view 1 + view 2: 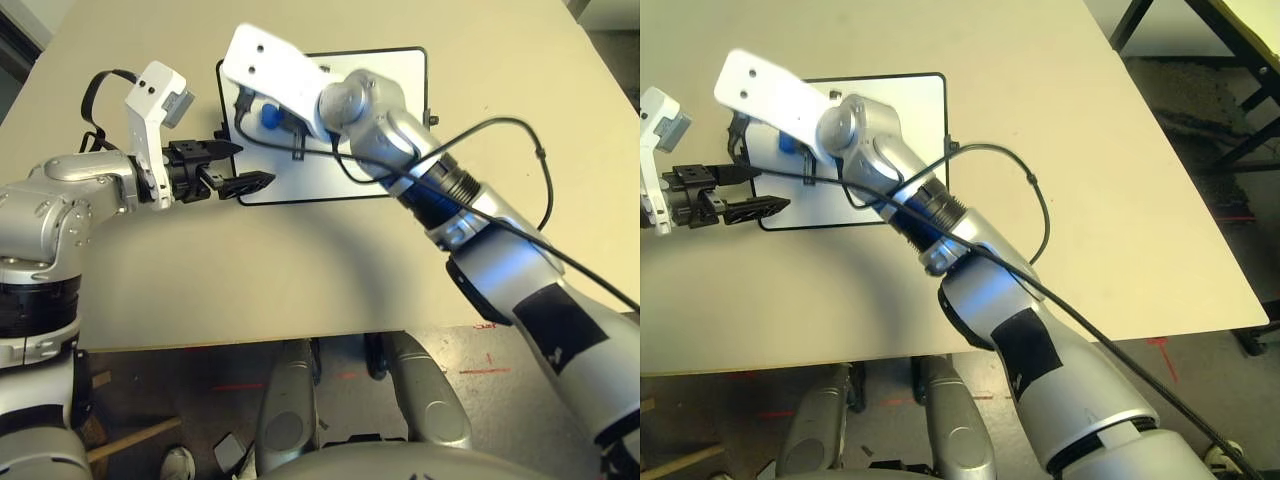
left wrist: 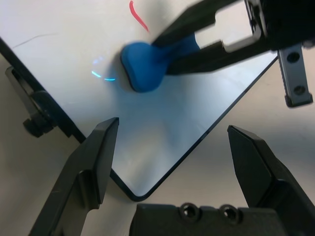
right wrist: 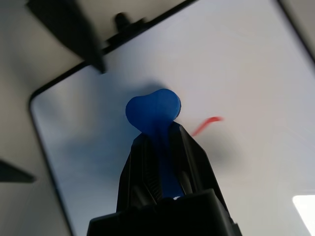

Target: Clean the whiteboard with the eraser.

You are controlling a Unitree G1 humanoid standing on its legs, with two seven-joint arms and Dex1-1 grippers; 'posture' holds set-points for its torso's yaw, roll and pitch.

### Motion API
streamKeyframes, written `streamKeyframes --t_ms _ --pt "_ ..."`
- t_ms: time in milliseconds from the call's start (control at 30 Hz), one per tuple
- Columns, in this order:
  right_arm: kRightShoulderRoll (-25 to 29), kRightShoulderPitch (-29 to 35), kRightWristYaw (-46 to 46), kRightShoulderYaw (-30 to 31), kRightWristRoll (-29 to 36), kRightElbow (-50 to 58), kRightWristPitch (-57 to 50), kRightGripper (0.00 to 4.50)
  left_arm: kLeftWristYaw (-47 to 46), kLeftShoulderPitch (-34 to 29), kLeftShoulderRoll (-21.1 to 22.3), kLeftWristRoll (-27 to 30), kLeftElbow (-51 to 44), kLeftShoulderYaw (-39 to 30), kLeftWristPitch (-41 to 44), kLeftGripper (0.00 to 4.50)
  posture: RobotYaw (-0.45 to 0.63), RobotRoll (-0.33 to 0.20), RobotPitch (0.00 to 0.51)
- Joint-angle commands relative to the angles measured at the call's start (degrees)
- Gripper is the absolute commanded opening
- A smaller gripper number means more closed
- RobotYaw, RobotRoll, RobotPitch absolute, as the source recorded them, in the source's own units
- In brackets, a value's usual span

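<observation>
The whiteboard (image 1: 300, 182) lies flat on the table, far side of centre. My right gripper (image 3: 160, 130) is shut on the bright blue eraser (image 3: 152, 108), whose rounded end rests on the board's left part (image 2: 74, 49). A short red stroke (image 3: 206, 124) shows on the board right beside the eraser (image 2: 145, 64). My left gripper (image 1: 252, 165) stands open over the board's near-left corner, nothing between its fingers (image 2: 98, 162). In the left wrist view the eraser lies a little beyond that corner.
The beige table (image 1: 300, 280) has free room in front of the board and to its right. A black cable (image 1: 520, 130) loops off my right forearm. Small black knobs (image 1: 432, 118) stick out from the board's short sides. The table's front edge (image 1: 300, 340) is near.
</observation>
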State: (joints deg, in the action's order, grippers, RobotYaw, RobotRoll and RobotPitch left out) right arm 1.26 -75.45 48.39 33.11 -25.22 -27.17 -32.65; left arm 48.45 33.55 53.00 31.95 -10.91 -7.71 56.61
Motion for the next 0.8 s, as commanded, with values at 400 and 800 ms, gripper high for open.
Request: streamKeyframes --t_ms 400,800 --pt "-4.39 -10.24 -9.91 -5.90 2.36 -17.25 7.65 0.38 0.02 -0.66 -0.13 0.45 -0.72 0.46 0.61 4.50 0.03 0.000 0.300" --pt "-4.39 -2.53 -5.01 -1.46 0.91 -11.47 5.10 0.38 0.01 -0.94 0.04 0.46 -0.83 0.24 0.70 4.50 0.04 0.000 0.302"
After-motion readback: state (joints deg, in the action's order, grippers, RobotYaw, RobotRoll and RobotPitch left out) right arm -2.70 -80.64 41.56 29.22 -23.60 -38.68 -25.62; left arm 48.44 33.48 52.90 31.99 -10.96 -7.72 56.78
